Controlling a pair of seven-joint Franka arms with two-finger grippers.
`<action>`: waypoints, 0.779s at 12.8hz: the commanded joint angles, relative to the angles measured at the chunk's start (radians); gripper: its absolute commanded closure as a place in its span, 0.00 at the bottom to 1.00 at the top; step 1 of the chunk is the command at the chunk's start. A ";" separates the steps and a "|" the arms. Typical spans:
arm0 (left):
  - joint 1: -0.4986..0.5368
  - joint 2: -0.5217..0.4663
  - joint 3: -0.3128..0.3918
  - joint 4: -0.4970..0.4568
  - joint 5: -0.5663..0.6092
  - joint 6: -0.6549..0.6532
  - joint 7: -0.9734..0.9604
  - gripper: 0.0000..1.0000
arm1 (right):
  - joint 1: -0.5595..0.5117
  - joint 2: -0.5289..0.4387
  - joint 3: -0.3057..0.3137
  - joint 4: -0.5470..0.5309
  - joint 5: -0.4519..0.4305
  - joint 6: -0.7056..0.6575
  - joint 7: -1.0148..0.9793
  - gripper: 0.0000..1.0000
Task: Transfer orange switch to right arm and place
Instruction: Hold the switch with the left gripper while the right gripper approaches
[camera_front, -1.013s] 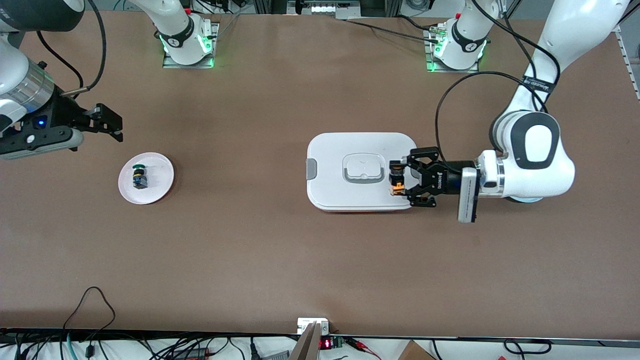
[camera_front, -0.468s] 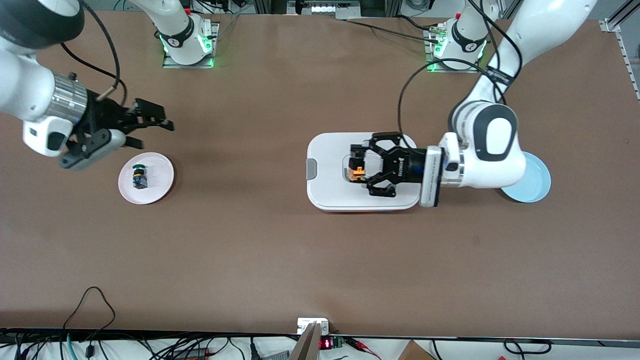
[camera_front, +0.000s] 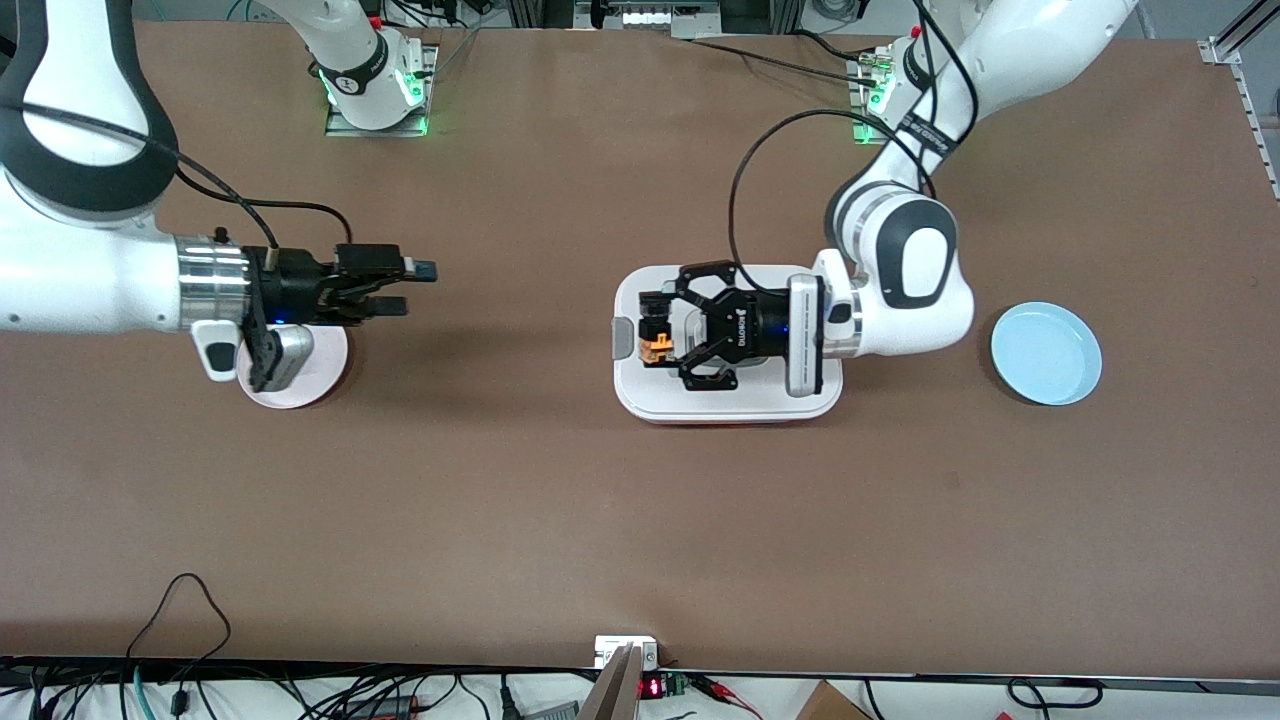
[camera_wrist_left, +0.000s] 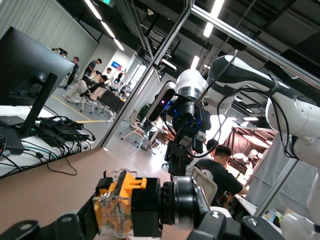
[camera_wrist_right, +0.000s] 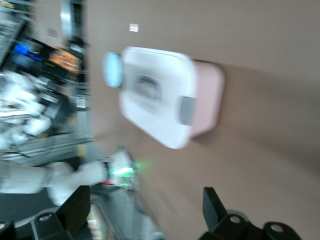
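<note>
The orange switch (camera_front: 655, 344) hangs sideways over the white lidded box (camera_front: 730, 404), and my left gripper (camera_front: 655, 335) is shut on it. The left wrist view shows the switch (camera_wrist_left: 120, 206) close up, its tan-orange base and black body clamped between the black fingers (camera_wrist_left: 75, 226). My right gripper (camera_front: 405, 288) is open and holds nothing. It is tilted partly down above the table by the pink plate (camera_front: 315, 385) and points toward the left gripper. The same right gripper (camera_wrist_left: 181, 150) shows farther off in the left wrist view. In the right wrist view its fingertips (camera_wrist_right: 213, 204) stand wide apart.
A light blue plate (camera_front: 1046, 353) lies at the left arm's end of the table. The right arm's wrist covers most of the pink plate. In the right wrist view the white box (camera_wrist_right: 165, 102) and the blue plate (camera_wrist_right: 112, 70) are blurred.
The left arm carried the orange switch across the box lid toward the right arm, uncovering the blue plate. The right gripper swung in over the pink plate and turned, still slanting down.
</note>
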 joint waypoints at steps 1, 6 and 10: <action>-0.046 0.004 0.005 0.013 -0.083 0.059 0.078 0.74 | 0.066 0.065 0.000 0.021 0.203 0.000 0.036 0.00; -0.057 0.004 0.005 0.013 -0.096 0.067 0.085 0.74 | 0.206 0.113 -0.006 -0.014 0.396 0.238 0.125 0.00; -0.057 0.004 0.005 0.013 -0.096 0.067 0.085 0.74 | 0.240 0.134 -0.006 -0.016 0.456 0.287 0.209 0.00</action>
